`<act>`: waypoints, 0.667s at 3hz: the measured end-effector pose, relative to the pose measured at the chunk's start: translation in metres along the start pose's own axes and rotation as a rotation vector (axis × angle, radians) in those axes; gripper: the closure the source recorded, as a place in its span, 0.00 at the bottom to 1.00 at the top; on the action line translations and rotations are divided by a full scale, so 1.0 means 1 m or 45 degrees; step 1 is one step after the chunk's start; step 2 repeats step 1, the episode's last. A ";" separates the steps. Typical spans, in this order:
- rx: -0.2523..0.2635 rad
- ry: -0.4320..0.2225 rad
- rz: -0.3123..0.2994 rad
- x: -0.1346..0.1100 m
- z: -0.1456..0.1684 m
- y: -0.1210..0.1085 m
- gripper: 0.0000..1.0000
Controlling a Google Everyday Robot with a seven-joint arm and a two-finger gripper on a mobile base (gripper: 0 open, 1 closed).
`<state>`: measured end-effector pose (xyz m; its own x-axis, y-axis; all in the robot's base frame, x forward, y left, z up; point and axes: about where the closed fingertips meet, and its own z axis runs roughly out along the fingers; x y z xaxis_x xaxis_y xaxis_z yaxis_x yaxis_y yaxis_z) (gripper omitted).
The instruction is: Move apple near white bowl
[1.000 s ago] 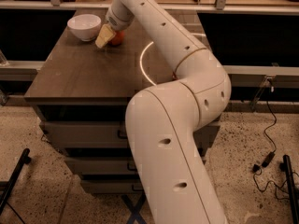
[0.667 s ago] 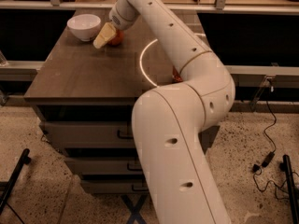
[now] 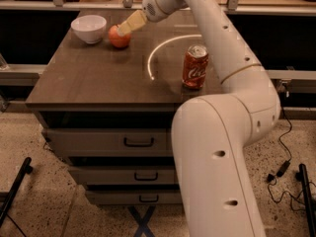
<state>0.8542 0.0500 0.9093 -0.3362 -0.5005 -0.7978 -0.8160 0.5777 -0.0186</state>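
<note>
The orange-red apple (image 3: 120,37) sits on the dark table top (image 3: 98,78) at the back left, just right of the white bowl (image 3: 89,28), with a small gap between them. My gripper (image 3: 127,25) hangs at the end of the white arm, right above the apple's upper right side. Its tan fingertip (image 3: 129,23) reaches the top of the apple. The gripper looks open and does not enclose the apple, which rests on the table.
A red Coca-Cola can (image 3: 195,66) stands upright on the right part of the table, beside a bright curved light reflection (image 3: 158,51). My arm arches over the table's right side. Drawers (image 3: 138,142) lie below the table top. Cables (image 3: 284,164) lie on the floor at the right.
The gripper has risen slightly up and to the right off the apple, which now shows almost whole. The arm has swung, uncovering the can. The apple and bowl have stayed put.
</note>
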 end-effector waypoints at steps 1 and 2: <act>-0.004 -0.024 0.012 0.002 -0.011 -0.005 0.00; -0.004 -0.024 0.012 0.002 -0.011 -0.005 0.00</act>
